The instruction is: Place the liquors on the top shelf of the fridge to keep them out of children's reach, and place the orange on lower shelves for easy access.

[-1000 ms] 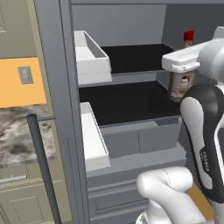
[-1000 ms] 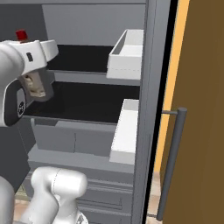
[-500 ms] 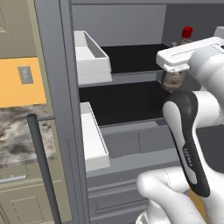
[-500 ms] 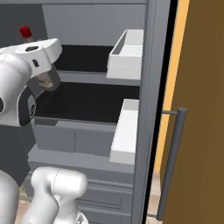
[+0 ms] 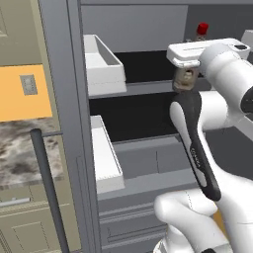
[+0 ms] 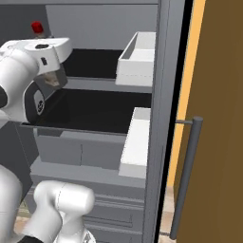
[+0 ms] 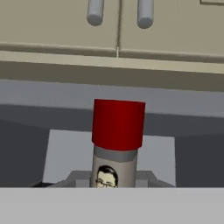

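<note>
One of the liquors (image 5: 185,81) hangs in my gripper (image 5: 190,66), which is shut on its body. Its red cap (image 5: 201,28) sticks up above my hand. The bottle's base hangs about level with the front edge of the top shelf (image 5: 143,64) of the open fridge (image 5: 59,99). From the right side, the bottle (image 6: 51,79) shows under my hand, its cap (image 6: 37,27) level with the space above the top shelf (image 6: 95,59). The hand view has the bottle (image 7: 117,131) upright and close, with a face on its label. The lower shelves (image 5: 138,121) lie below. The orange is out of view.
White door bins (image 5: 101,64) (image 5: 106,158) hang left of the shelves. Grey drawers (image 5: 148,160) sit under the lower shelf. The door's dark bar handle (image 6: 187,175) stands at the right. Beige cupboards (image 7: 65,26) sit above the fridge.
My hand has risen and turned with the bottle still in it. The bottle has gone from beside the lower shelf up to top-shelf height. The fridge has stayed put.
</note>
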